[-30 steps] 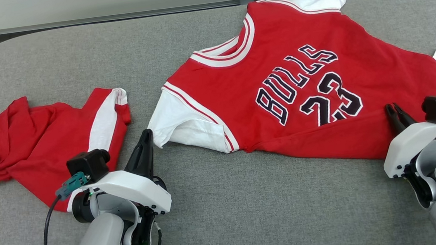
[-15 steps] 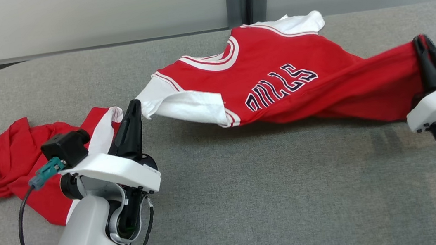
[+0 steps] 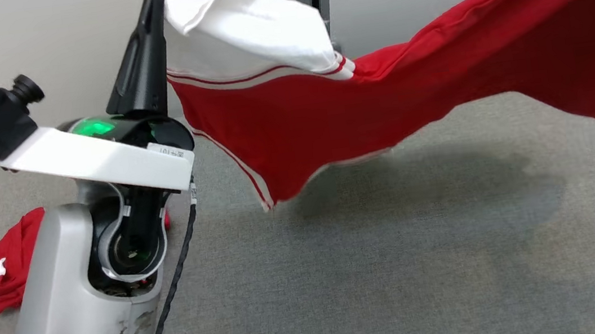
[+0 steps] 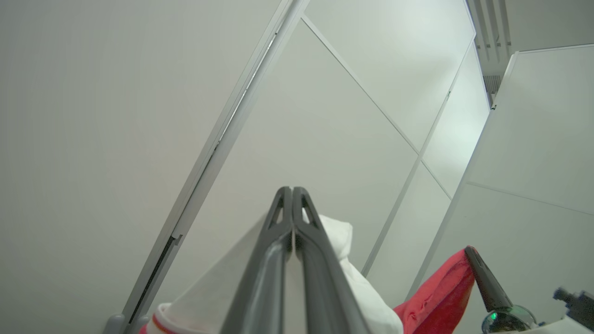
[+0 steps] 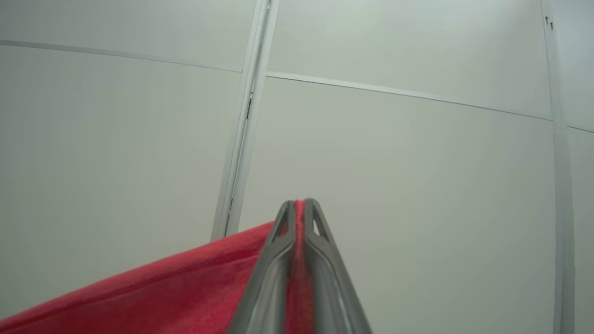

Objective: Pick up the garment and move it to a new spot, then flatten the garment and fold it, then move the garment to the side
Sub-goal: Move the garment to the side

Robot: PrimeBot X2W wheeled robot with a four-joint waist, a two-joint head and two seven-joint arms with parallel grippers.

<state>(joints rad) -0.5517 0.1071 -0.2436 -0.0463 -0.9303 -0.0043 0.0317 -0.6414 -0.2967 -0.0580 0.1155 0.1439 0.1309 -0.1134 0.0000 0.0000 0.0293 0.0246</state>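
Left end effector [image 3: 153,6] is clamped shut on the white sleeve [image 3: 247,31] of the jersey [image 3: 407,91], fingers pointing up. In its own wrist view the two fingers are pressed together with white cloth bunched on both sides of them. Right end effector [image 5: 300,206] is pinched closed on the red fabric too, with a strip of red sandwiched right between its fingers. So the jersey is up in the air, strung between the two arms and sagging in the middle. Its lowest corner hangs clear of the grey bench [image 3: 401,268] and throws a shadow on it. Off to the left on the bench, partly behind the left arm, there's a second red garment [image 3: 3,265] with white trim, all crumpled. Behind everything is a pale panelled wall [image 3: 32,40].
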